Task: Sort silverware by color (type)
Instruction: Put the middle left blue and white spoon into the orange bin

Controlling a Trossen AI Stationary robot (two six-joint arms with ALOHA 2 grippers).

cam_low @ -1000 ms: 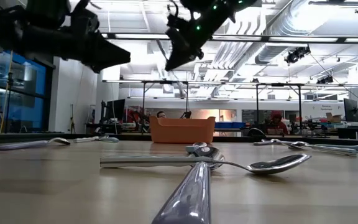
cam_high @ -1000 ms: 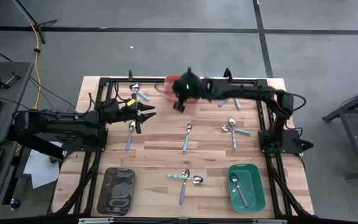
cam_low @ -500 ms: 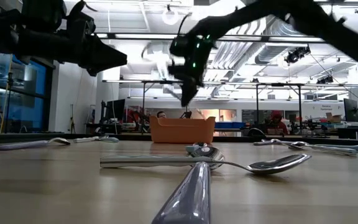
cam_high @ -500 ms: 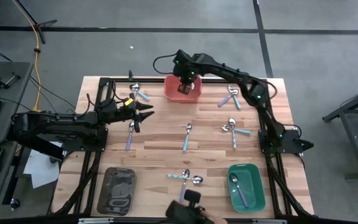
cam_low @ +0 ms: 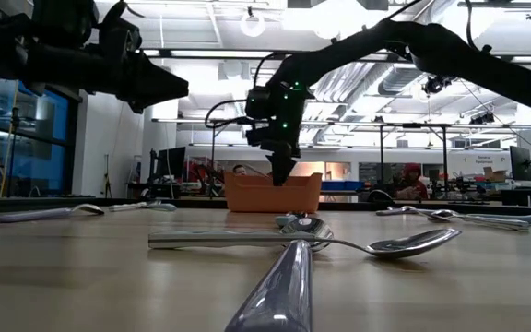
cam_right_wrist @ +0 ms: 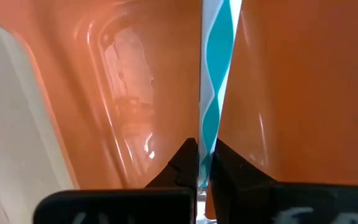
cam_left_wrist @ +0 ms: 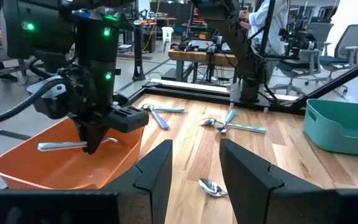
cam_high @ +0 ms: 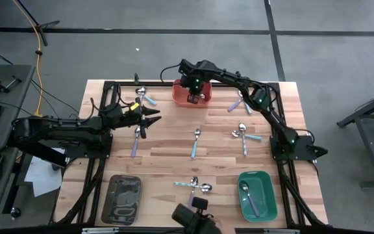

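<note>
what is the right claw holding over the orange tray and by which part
The right claw pinches a spoon by its blue-and-white patterned handle, inside the orange tray.

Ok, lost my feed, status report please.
Right gripper down in the orange plastic tray, shut on a teal-and-white striped spoon handle. Left gripper open, waiting above the table's left. Nothing in the way.

No readable text anywhere. No labels, brands, numbers or signs legible on my arms, trays, spoons or table. Distant room clutter in low view too small to read; same for left wrist view.
</note>
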